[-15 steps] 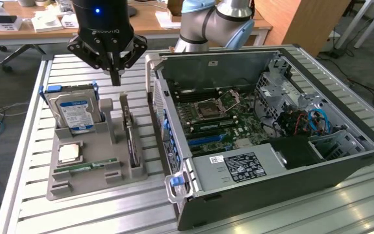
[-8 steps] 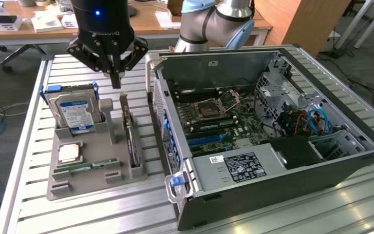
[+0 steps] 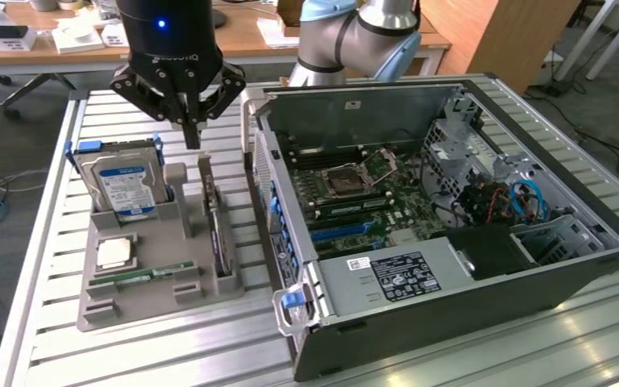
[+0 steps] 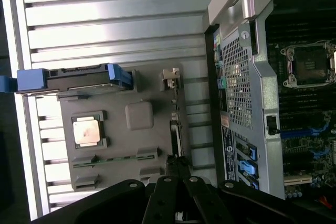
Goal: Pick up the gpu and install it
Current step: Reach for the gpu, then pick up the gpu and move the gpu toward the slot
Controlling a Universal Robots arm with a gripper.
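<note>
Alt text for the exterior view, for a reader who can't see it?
A shut, empty black gripper hangs above the gpu, which stands on edge in a grey holder beside a hard drive. An open computer case lies at the exterior view's right.

gripper (image 3: 193, 139) brand: "Robotiq", right way up on the body just above the jaws.
hard drive label (image 3: 126, 190): below the jaws, print unreadable.
power supply sticker (image 3: 396, 275): well apart from the jaws, print unreadable.

Under the matt black gripper (image 3: 193, 142), a dull grey plastic holder (image 3: 138, 300) lies on a ribbed, satin-sheen metal table (image 3: 450, 356).
</note>
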